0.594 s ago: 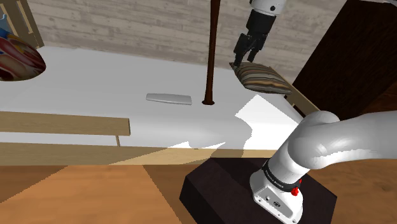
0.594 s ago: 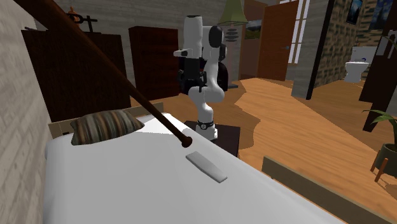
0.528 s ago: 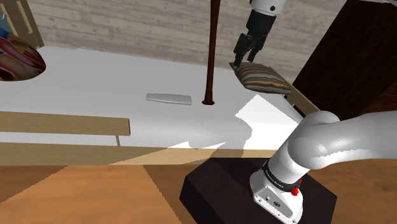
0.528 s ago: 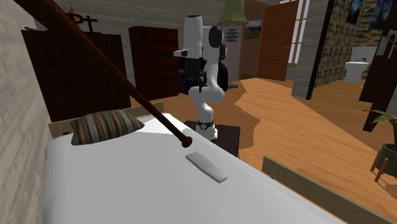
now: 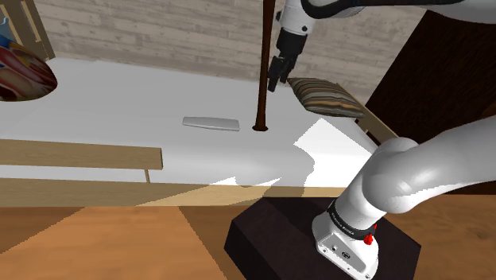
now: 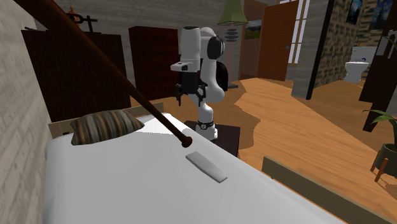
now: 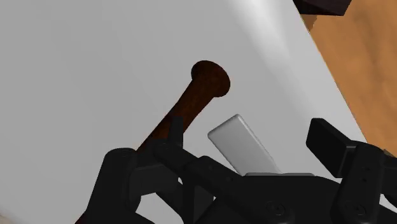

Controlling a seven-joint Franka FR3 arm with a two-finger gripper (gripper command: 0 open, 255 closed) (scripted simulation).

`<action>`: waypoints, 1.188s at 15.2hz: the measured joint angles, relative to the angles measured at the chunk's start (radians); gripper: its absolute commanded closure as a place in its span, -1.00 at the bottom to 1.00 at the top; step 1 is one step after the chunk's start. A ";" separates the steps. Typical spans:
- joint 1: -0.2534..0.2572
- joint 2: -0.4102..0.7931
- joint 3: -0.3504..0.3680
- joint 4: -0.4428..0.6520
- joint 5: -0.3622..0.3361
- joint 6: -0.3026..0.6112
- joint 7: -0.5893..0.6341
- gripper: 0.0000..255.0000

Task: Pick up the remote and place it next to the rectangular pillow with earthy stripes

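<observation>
Shows the black gripper (image 5: 276, 77) up in the air close beside the bat (image 5: 262, 79), its 2 fingers spread apart, released, gripping nothing. Puts the grey remote (image 5: 211, 123) flat on the white bed (image 5: 95, 95), near the bat's knob (to the shoulder view's left of it). Sets the striped pillow (image 5: 327, 97) on the bat's other side, well apart from the remote.
</observation>
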 measured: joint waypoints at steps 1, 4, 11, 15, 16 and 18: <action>0.009 0.034 -0.004 0.005 -0.001 0.027 -0.028 -1.00; 0.037 0.139 -0.010 0.028 0.001 0.106 -0.105 -1.00; 0.096 0.370 -0.005 0.101 0.014 0.254 -0.281 -1.00; 0.123 0.509 0.008 0.171 0.022 0.316 -0.379 -1.00; 0.130 0.545 0.015 0.192 0.023 0.330 -0.399 -1.00; 0.143 0.623 0.028 0.242 0.024 0.354 -0.441 -1.00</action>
